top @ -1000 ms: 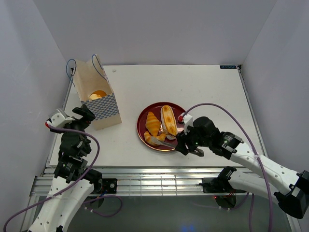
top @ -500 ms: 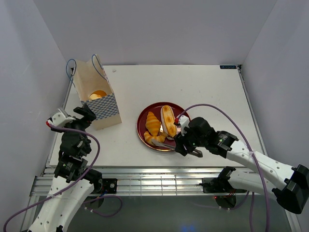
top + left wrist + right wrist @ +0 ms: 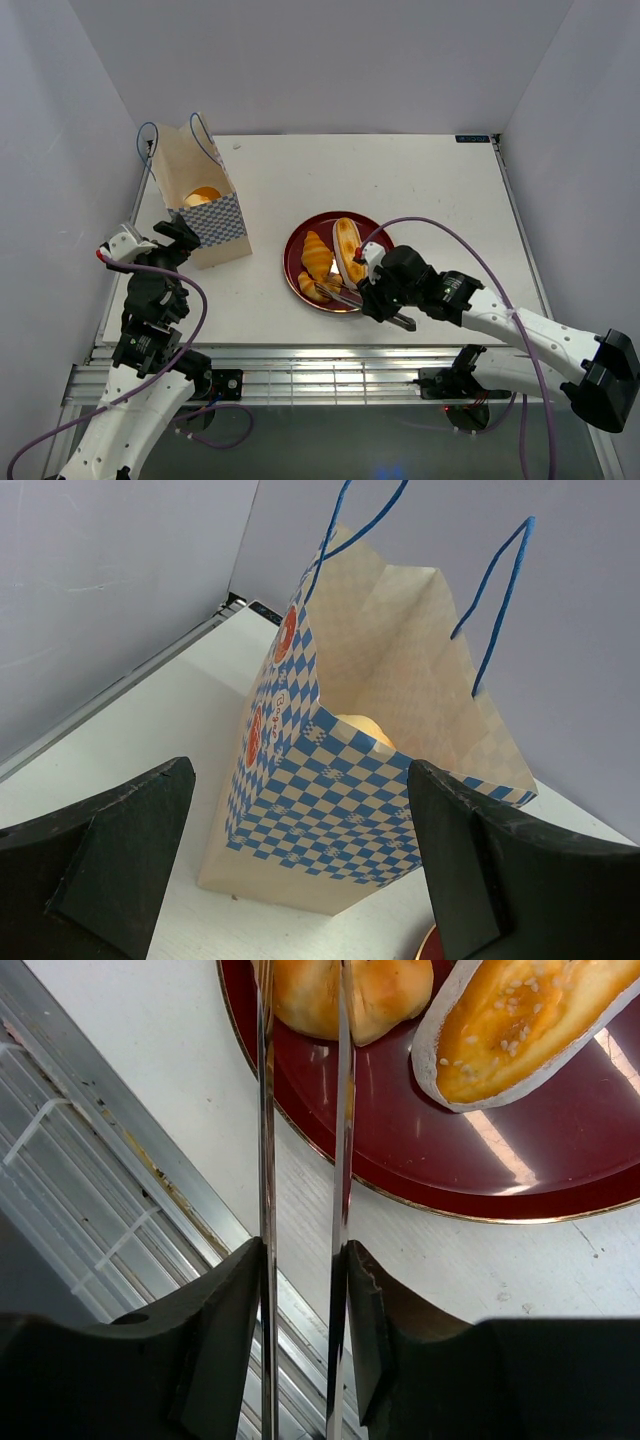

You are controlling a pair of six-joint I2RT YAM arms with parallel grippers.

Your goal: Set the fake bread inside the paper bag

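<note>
Roll long axis near-to-far on plate | right pincer clamping tongs | left pincer spread

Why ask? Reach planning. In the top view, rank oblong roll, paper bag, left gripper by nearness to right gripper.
1. Oblong roll, on the plate, beside the right gripper.
2. Paper bag, far left.
3. Left gripper, just past the bag.
</note>
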